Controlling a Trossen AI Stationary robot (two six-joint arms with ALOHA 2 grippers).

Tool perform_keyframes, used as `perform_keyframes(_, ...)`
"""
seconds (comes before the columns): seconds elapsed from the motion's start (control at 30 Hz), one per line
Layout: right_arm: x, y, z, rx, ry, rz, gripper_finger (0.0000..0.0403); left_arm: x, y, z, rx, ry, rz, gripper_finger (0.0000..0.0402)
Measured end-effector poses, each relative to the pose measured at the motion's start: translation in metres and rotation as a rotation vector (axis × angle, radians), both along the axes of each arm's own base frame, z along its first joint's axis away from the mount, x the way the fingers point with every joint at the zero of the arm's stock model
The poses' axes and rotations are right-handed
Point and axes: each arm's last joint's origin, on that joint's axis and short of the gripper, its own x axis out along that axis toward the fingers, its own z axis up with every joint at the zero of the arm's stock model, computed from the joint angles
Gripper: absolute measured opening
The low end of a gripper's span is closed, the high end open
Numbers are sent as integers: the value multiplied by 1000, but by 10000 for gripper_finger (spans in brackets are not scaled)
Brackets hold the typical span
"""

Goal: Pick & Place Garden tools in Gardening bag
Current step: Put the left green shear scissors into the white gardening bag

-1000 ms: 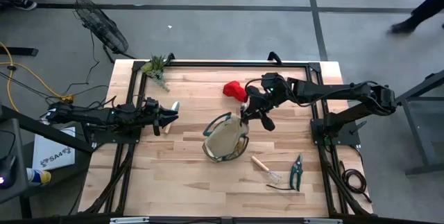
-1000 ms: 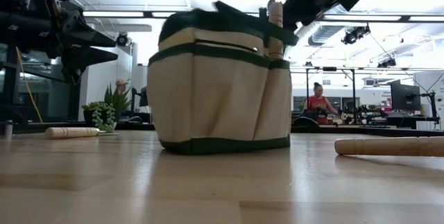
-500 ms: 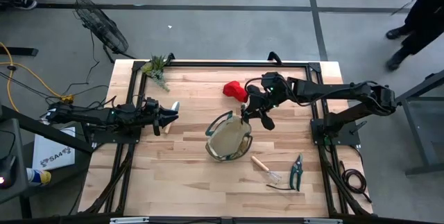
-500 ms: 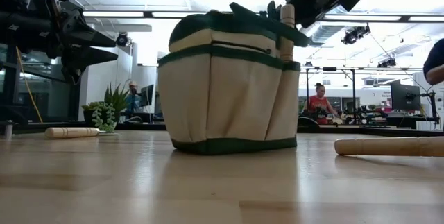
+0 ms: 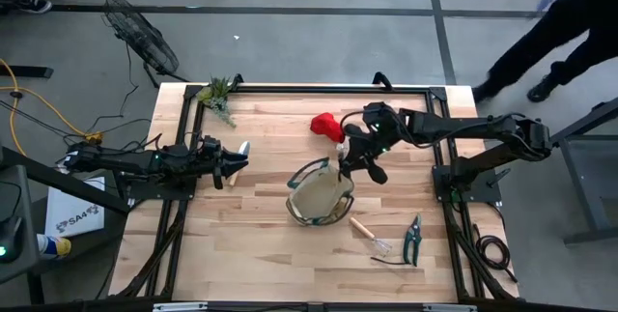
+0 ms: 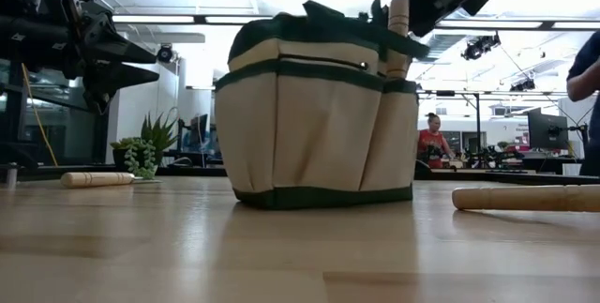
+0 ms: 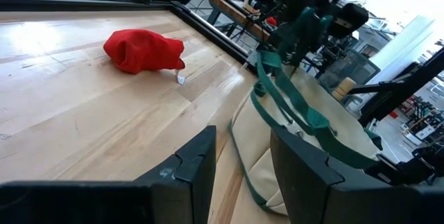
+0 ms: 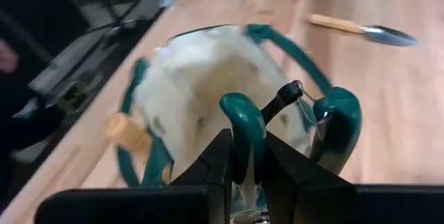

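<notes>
The tan gardening bag [image 5: 317, 194] with green trim stands upright on its base at the table's middle [image 6: 314, 125]. A wooden tool handle [image 6: 400, 36] sticks up out of its right side. My right gripper [image 5: 350, 160] hovers over the bag's far right rim, shut on a green-handled pruner [image 8: 340, 120]. My left gripper [image 5: 237, 162] is open above a silver trowel [image 8: 361, 31] left of the bag. The red glove [image 5: 326, 126] lies beyond the bag. The wire rake [image 5: 369, 235] and a second pruner [image 5: 412, 240] lie near the front right. My right gripper pinches one green handle of the pruner [image 8: 241, 123] between its two fingers. The fingers slant down from the table's right. The other handle [image 8: 341, 113] stands splayed out beside it. The pruner hangs over the bag's open top [image 8: 187, 92], clear of the table.
A green plant sprig [image 5: 218, 95] lies at the far left corner. A black frame [image 5: 439, 172] runs along the table's right side. A person walks past beyond the far right corner [image 5: 560, 22]. Bare wood lies at the table's near left.
The bag has slid a little toward the table's right edge and stands upright. My right gripper, still shut on the pruner, has shifted slightly the same way above its rim.
</notes>
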Motion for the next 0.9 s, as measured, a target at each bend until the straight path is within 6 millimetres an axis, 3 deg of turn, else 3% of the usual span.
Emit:
perform_keyframes(0.3,-2,0,-3,-64,4,38,39,0,0,0,0,0,1,134)
perform_keyframes(0.9,-3,2,0,9,-40,138,39,0,0,0,0,0,2,134)
